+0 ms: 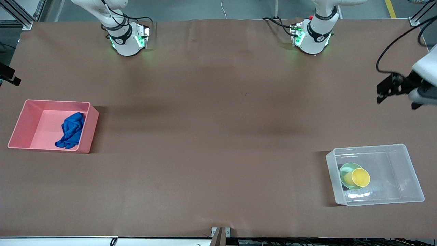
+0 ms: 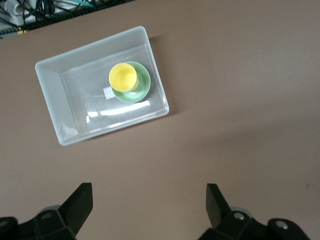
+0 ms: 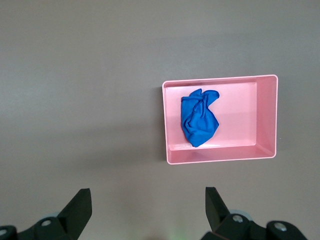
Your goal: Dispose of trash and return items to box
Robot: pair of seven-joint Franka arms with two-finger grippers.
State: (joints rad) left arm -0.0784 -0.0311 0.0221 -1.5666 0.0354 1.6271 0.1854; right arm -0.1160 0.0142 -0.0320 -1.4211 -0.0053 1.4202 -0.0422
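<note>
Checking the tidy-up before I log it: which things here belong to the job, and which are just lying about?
Job:
- blue rag in the pink bin
- yellow cup on the green bowl, both in the clear box

Lying about:
- nothing loose on the brown table

Left gripper and right gripper hang open above it.

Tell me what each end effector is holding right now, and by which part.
Nothing is held. The left end effector and the right end effector are both open and empty above the table. The blue rag lies in the pink bin.
</note>
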